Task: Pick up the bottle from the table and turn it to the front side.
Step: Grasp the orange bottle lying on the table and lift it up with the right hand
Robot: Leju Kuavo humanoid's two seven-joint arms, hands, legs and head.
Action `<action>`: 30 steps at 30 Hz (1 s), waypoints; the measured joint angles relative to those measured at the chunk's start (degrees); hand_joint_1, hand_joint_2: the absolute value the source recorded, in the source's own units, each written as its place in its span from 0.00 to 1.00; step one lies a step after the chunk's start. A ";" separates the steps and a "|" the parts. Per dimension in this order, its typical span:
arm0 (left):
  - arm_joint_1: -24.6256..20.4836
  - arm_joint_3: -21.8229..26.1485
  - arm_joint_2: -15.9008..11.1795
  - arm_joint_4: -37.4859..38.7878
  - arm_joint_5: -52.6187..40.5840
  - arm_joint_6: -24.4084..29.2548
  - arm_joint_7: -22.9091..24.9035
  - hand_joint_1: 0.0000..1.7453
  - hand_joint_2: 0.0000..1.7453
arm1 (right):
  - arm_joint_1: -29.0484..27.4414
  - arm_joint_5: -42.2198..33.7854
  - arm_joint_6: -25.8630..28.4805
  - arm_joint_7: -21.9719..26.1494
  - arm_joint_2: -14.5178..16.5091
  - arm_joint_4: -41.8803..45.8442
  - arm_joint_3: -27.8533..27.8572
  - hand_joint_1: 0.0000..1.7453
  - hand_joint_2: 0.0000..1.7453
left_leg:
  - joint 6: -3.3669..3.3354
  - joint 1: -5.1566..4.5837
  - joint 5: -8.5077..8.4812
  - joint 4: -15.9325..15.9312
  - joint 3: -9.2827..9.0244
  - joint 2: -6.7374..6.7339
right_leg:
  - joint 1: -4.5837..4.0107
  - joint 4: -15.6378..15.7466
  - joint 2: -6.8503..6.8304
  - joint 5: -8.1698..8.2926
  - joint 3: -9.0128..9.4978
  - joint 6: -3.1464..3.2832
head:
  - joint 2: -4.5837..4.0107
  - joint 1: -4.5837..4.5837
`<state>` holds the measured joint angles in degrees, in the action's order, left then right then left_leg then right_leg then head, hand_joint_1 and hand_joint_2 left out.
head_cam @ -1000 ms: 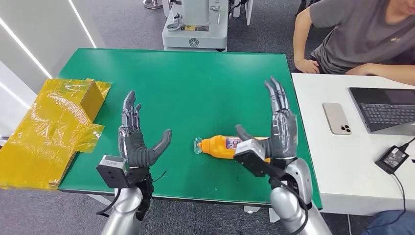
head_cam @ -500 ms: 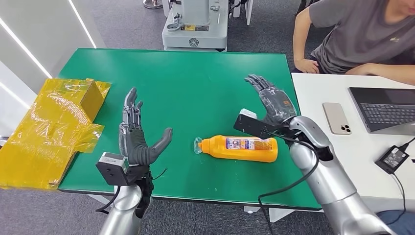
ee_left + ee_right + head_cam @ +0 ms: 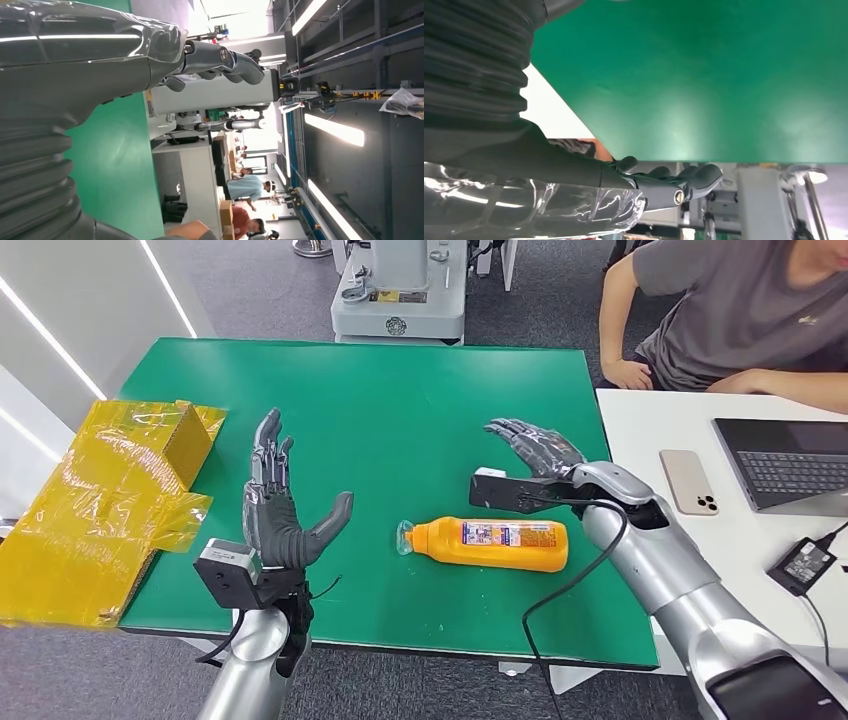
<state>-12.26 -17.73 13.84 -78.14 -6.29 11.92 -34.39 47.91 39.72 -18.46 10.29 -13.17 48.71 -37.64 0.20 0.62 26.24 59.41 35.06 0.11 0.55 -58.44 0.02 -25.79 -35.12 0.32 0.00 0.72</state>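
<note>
An orange bottle [image 3: 495,542] with a printed label lies on its side on the green table [image 3: 400,410], clear cap toward the left. My right hand [image 3: 535,447] hovers flat just beyond the bottle, fingers spread, holding nothing; in the right wrist view its fingers [image 3: 674,180] reach out over the green surface. My left hand [image 3: 278,510] is raised near the table's front left, palm toward the bottle, fingers apart and empty; the left wrist view catches its fingers [image 3: 220,60] against the room.
Yellow wrapped packaging [image 3: 110,500] lies on the table's left end. To the right, a white desk [image 3: 700,570] carries a phone [image 3: 688,481], a laptop [image 3: 790,465] and a charger [image 3: 800,563]. A person [image 3: 740,315] sits behind the desk. A machine base [image 3: 400,300] stands beyond the table.
My right hand has swung from in front of the bottle to beyond it and turned palm down, moving slightly left. The left hand and the bottle have stayed put.
</note>
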 joint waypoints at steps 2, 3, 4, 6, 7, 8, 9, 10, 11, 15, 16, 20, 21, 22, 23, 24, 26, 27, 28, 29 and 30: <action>-0.15 -0.01 0.01 0.00 0.09 0.01 0.14 0.00 1.00 | 0.91 -0.71 -1.24 0.17 0.16 -1.48 -1.35 0.00 1.00 | 0.00 0.00 0.00 0.00 0.00 -0.01 | 0.00 0.00 0.01 0.01 0.00 0.00 | 0.00 0.00; -0.27 -0.02 0.01 0.00 0.14 0.01 0.22 0.00 1.00 | 1.37 -1.17 -1.73 0.39 0.30 -2.39 -2.18 0.00 1.00 | 0.00 0.00 0.00 0.00 -0.01 -0.01 | 0.00 0.00 0.01 0.01 0.00 0.00 | 0.00 0.01; -0.43 -0.03 0.02 0.00 0.17 0.01 0.26 0.00 1.00 | 1.78 -1.70 -2.07 0.70 0.46 -3.29 -2.97 0.00 1.00 | 0.00 0.00 0.00 0.01 -0.01 -0.01 | 0.00 0.00 0.01 0.01 0.00 0.00 | 0.00 0.01; -0.76 -0.04 0.02 0.00 0.24 0.01 0.27 0.00 1.00 | 2.42 -2.73 -2.49 1.29 0.68 -4.86 -4.36 0.00 1.00 | 0.00 0.01 -0.01 0.01 -0.01 0.01 | 0.00 -0.01 -0.02 0.01 0.00 0.00 | 0.00 0.01; -0.92 -0.04 0.03 0.00 0.27 -0.02 0.27 0.00 1.00 | 2.67 -3.17 -2.73 1.53 0.75 -5.55 -5.01 0.00 1.00 | 0.00 0.01 -0.01 0.01 -0.02 0.02 | 0.00 -0.01 -0.03 0.01 0.00 0.00 | 0.00 0.01; -1.06 -0.05 0.04 0.00 0.30 -0.04 0.27 0.00 1.00 | 2.87 -3.49 -2.93 1.70 0.83 -6.20 -5.65 0.00 1.00 | 0.00 0.01 -0.01 0.01 -0.02 0.03 | 0.00 -0.01 -0.03 0.01 0.00 0.00 | 0.00 0.01; -1.18 -0.08 0.06 0.00 0.32 -0.08 0.27 0.00 1.00 | 3.01 -3.84 -3.11 1.84 0.91 -6.90 -6.35 0.00 1.00 | 0.01 0.01 -0.02 0.01 -0.02 0.03 | -0.01 -0.01 -0.04 0.01 0.00 0.00 | 0.00 0.01; -1.31 -0.13 0.08 0.00 0.35 -0.13 0.27 0.00 1.00 | 3.08 -4.15 -3.22 1.96 1.00 -7.55 -7.03 0.00 1.00 | 0.01 0.01 -0.02 0.01 -0.01 0.03 | -0.01 -0.01 -0.03 0.01 0.00 0.00 | 0.00 0.00; -1.44 -0.20 0.10 0.00 0.42 -0.15 0.30 0.00 1.00 | 3.10 -4.44 -3.22 2.09 1.07 -8.18 -7.70 0.00 1.00 | 0.01 0.01 -0.02 0.01 -0.01 0.03 | -0.01 -0.01 -0.04 0.01 0.00 0.00 | 0.00 0.00; -1.85 -0.41 0.11 0.00 0.96 -0.13 0.88 0.00 1.00 | 2.70 -6.20 -3.14 2.92 1.16 -9.86 -9.81 0.00 1.00 | 0.00 0.00 -0.01 0.01 -0.01 0.02 | 0.00 0.01 -0.02 0.00 -0.01 0.00 | 0.00 0.00; -1.87 -0.46 0.11 0.00 1.06 -0.09 1.00 0.00 1.00 | 2.45 -6.75 -3.17 3.02 1.12 -10.04 -10.19 0.00 1.00 | 0.00 0.00 0.00 0.01 -0.01 0.02 | 0.00 0.01 0.00 0.00 -0.01 0.00 | 0.00 0.00; -1.90 -1.07 0.11 0.00 1.32 0.05 1.10 0.00 1.00 | 1.20 -8.37 -3.70 2.93 0.78 -10.12 -11.29 0.00 1.00 | 0.00 0.00 0.00 0.02 -0.01 0.02 | 0.00 0.02 -0.01 0.00 -0.01 -0.01 | 0.00 0.01; -1.90 -1.23 0.11 0.00 1.38 0.08 1.10 0.00 1.00 | 0.95 -8.52 -3.74 2.92 0.70 -10.12 -11.50 0.00 1.00 | 0.00 0.00 0.00 0.02 -0.01 0.02 | 0.00 0.02 -0.01 0.00 -0.01 -0.01 | 0.00 0.01; -1.90 -1.35 0.11 0.00 1.43 0.09 1.11 0.00 1.00 | 0.76 -8.61 -3.76 2.91 0.63 -10.12 -11.70 0.00 1.00 | 0.00 0.00 0.00 0.02 -0.01 0.01 | 0.00 0.02 0.00 0.00 -0.01 -0.01 | 0.00 0.00; -1.90 -1.40 0.11 0.00 1.47 0.10 1.12 0.00 1.00 | 0.62 -8.63 -3.78 2.91 0.57 -10.12 -11.88 0.00 1.00 | 0.00 0.00 0.00 0.02 -0.02 0.01 | 0.00 0.02 0.00 0.00 -0.01 -0.01 | 0.00 0.00; -1.90 -1.43 0.11 0.00 1.51 0.10 1.12 0.00 1.00 | 0.53 -8.64 -3.81 2.91 0.50 -10.12 -12.03 0.00 1.00 | 0.00 0.00 0.00 0.02 -0.02 0.01 | 0.00 0.02 0.01 0.00 -0.01 -0.01 | 0.00 0.00; -1.91 -1.45 0.11 0.00 1.52 0.10 1.13 0.00 1.00 | 0.40 -8.64 -3.90 2.91 0.34 -10.12 -12.32 0.00 1.00 | 0.00 0.00 0.00 0.02 -0.02 0.00 | 0.00 0.01 0.01 0.01 -0.01 0.00 | 0.00 0.00; -1.91 -1.45 0.11 0.00 1.53 0.10 1.12 0.00 1.00 | 0.36 -8.64 -3.98 2.91 0.28 -10.12 -12.45 0.00 1.00 | 0.00 0.00 0.00 0.02 -0.03 0.00 | 0.00 0.01 0.01 0.01 -0.01 0.00 | 0.00 0.00; -1.91 -1.46 0.11 0.00 1.54 0.10 1.12 0.00 1.00 | 0.34 -8.71 -4.14 2.91 0.23 -10.12 -12.58 0.00 1.00 | 0.00 0.00 0.00 0.02 -0.03 0.00 | 0.00 0.01 0.01 0.01 -0.01 0.00 | 0.00 0.00; -1.92 -1.47 0.11 0.00 1.55 0.10 1.12 0.00 1.00 | 0.31 -8.82 -4.38 2.91 0.19 -10.12 -12.69 0.00 1.00 | 0.00 0.00 0.00 0.02 -0.03 0.00 | 0.00 0.01 0.02 0.01 -0.01 0.00 | 0.00 0.00; -1.93 -1.49 0.11 0.00 1.61 0.10 1.14 0.00 1.00 | 0.27 -8.98 -4.73 2.83 0.13 -10.11 -12.82 0.00 1.00 | 0.00 0.00 0.00 0.02 -0.04 0.00 | 0.00 0.01 0.02 0.01 -0.02 0.00 | 0.00 0.00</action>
<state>-14.19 -19.22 13.94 -78.14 -4.68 12.02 -33.25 48.18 30.74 -23.18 13.12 -13.04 38.60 -50.45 0.20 0.63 26.24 59.43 35.03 0.11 0.55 -58.43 0.04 -25.78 -35.14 0.32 0.00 0.72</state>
